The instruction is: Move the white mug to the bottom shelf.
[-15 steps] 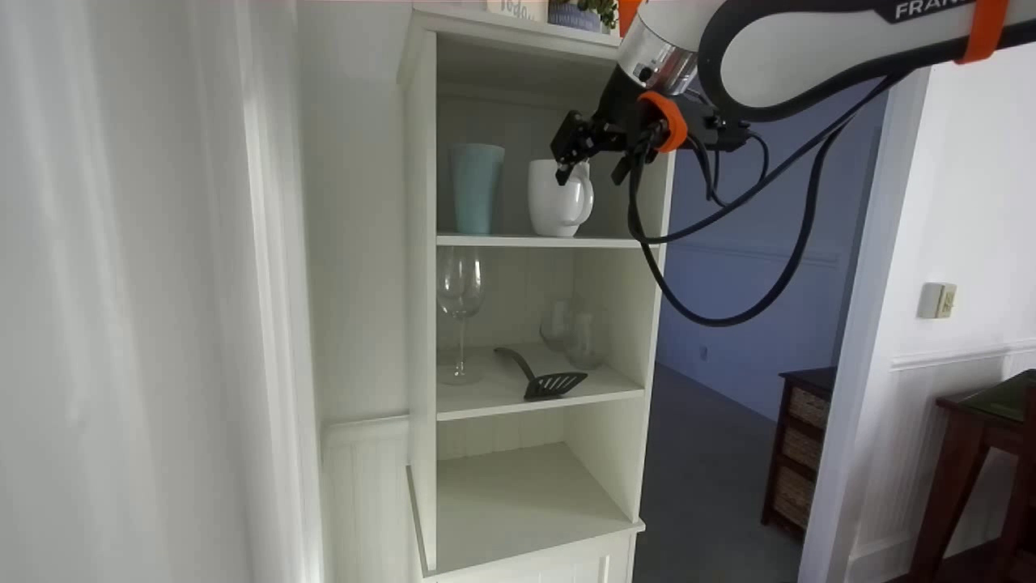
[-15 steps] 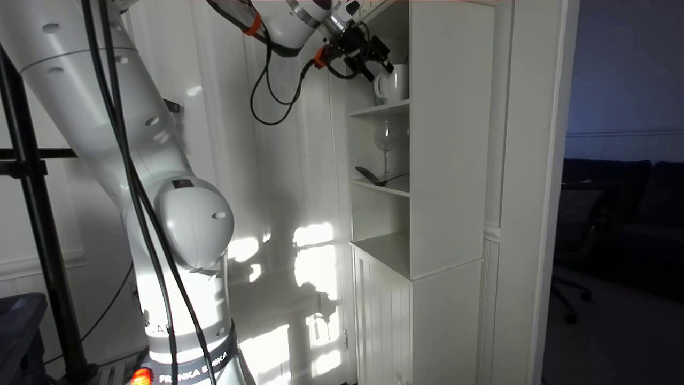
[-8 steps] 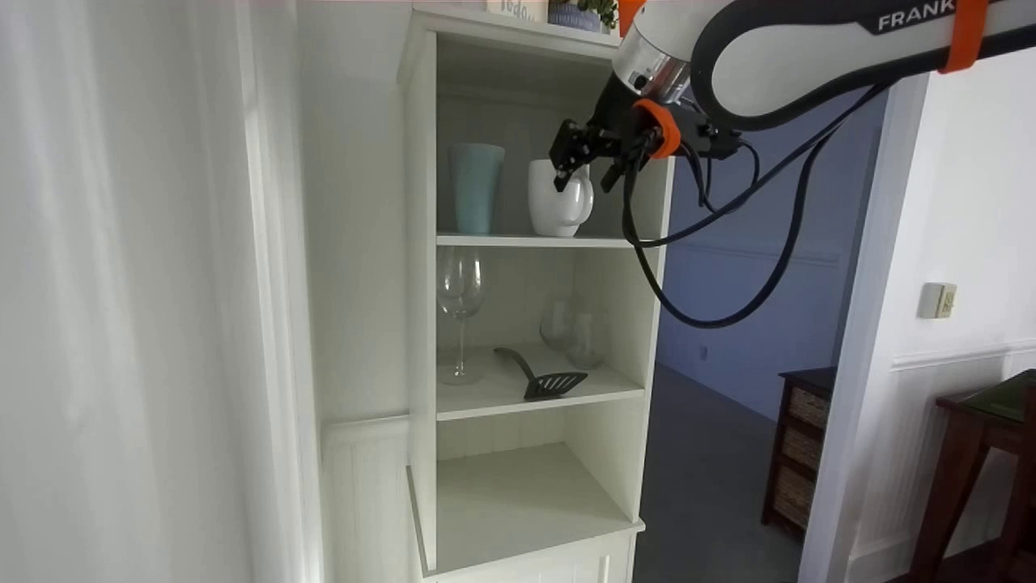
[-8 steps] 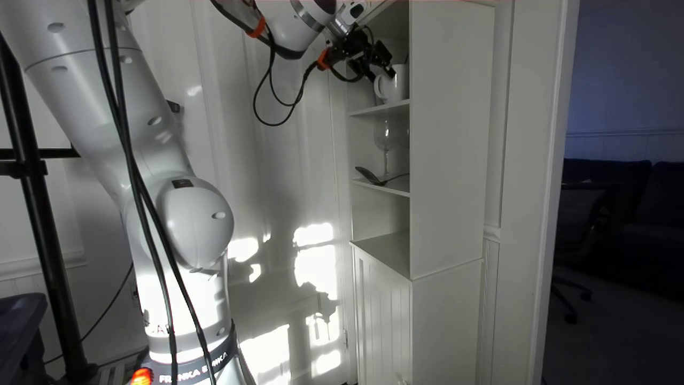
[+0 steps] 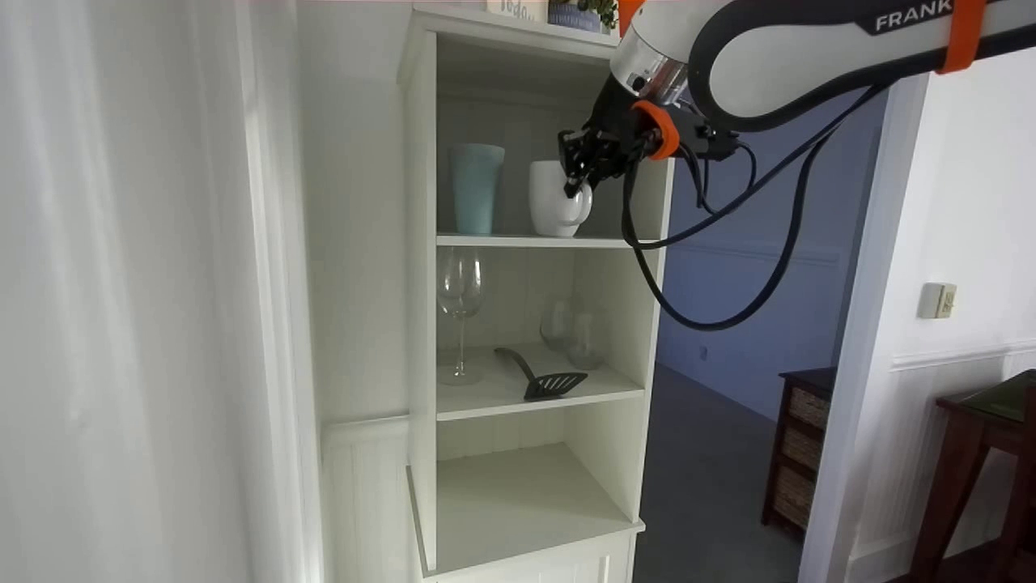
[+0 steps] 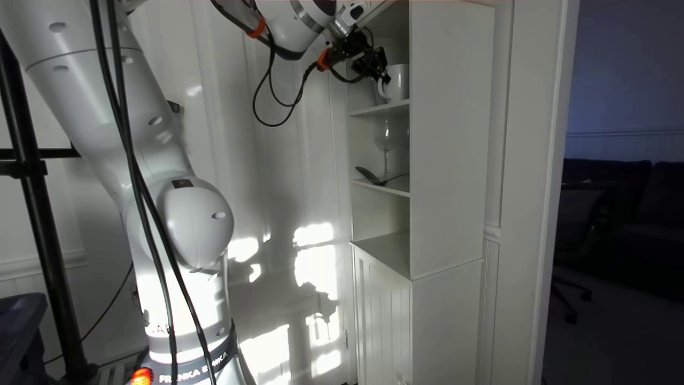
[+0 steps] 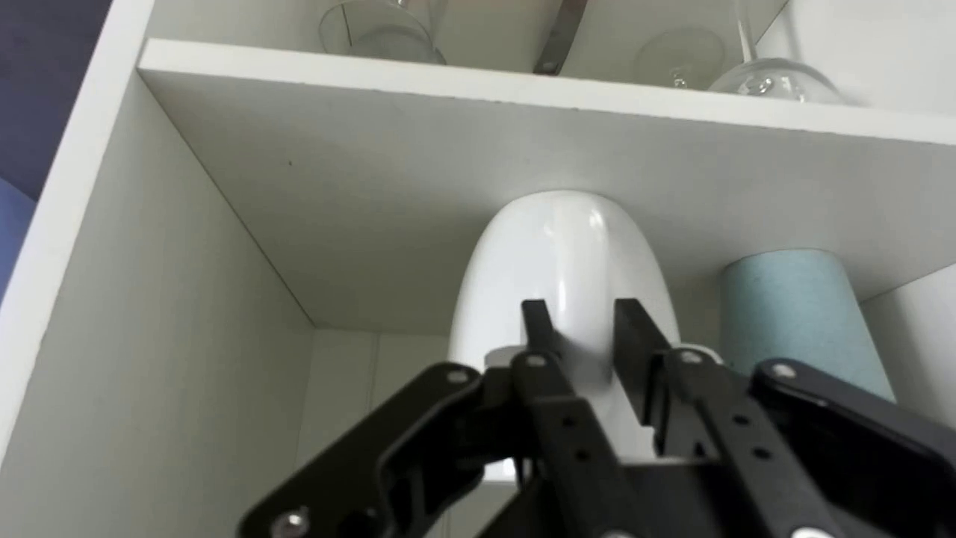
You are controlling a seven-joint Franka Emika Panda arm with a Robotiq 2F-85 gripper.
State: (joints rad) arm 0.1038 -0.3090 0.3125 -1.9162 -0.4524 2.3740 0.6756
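A tall white shelf unit (image 5: 421, 283) rises in front of me, and a Franka Panda arm (image 6: 144, 101) reaches to its top compartment (image 5: 518, 121); the bottom shelf (image 5: 518, 494) lies two levels below. The end effector (image 7: 586, 329) is pinched narrow. Near a pale teal tumbler (image 5: 477, 188) in that top compartment, the white mug (image 5: 550, 202) stands upright, its side handle (image 7: 584, 276) caught between the two fingers (image 7: 538, 325).
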